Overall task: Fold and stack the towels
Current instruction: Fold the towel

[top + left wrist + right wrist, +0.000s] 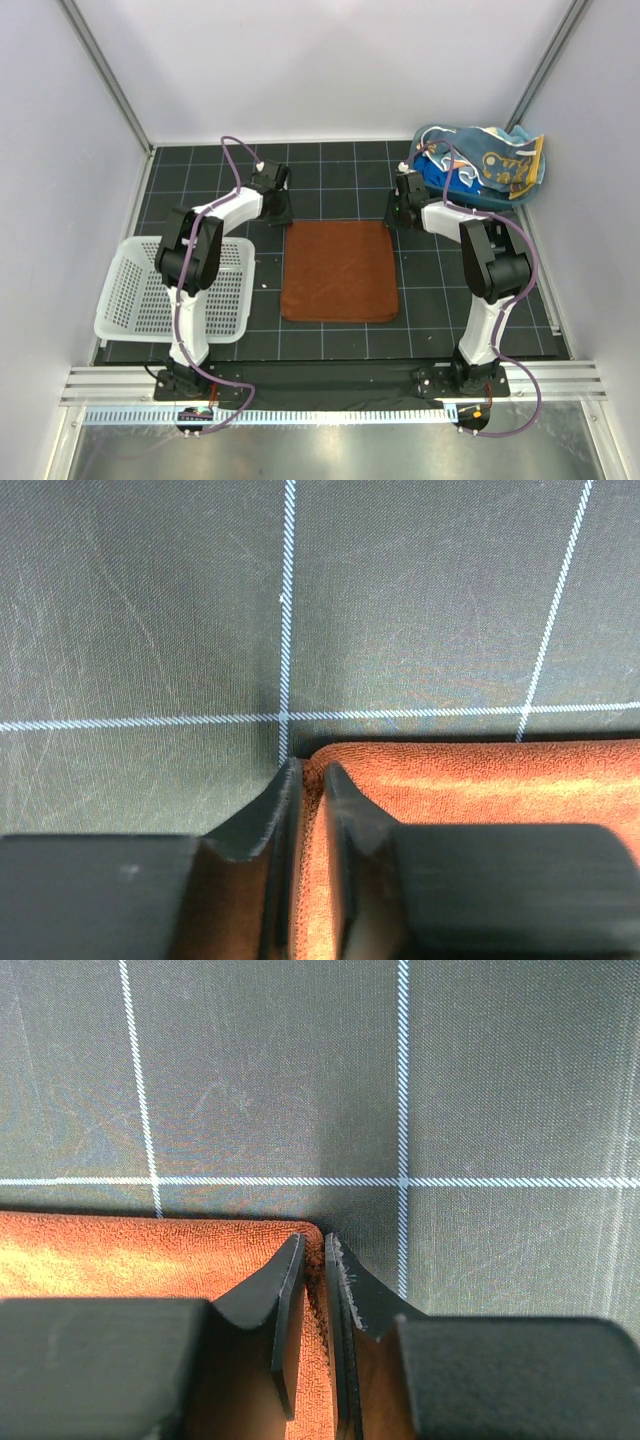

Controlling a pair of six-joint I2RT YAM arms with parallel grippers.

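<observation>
Dark gridded mat [430, 300] carries the brown towel [338, 270], spread flat at centre, slightly longer near-to-far. Its two far corners are pinched: the left gripper [308, 770] is narrowed on the far-left corner, the right gripper [313, 1240] on the far-right. The fold would likely be drawn toward the near edge. The basket [110, 325] at left looks empty. The tub [478, 205], far right, holds the spotted towel [495, 160].

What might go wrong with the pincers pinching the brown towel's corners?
The left pincer and right pincer each grip only the very edge of a far corner of the towel, so a corner might slip out once lifted. If just one slips, the towel would likely sag and fold crooked.
</observation>
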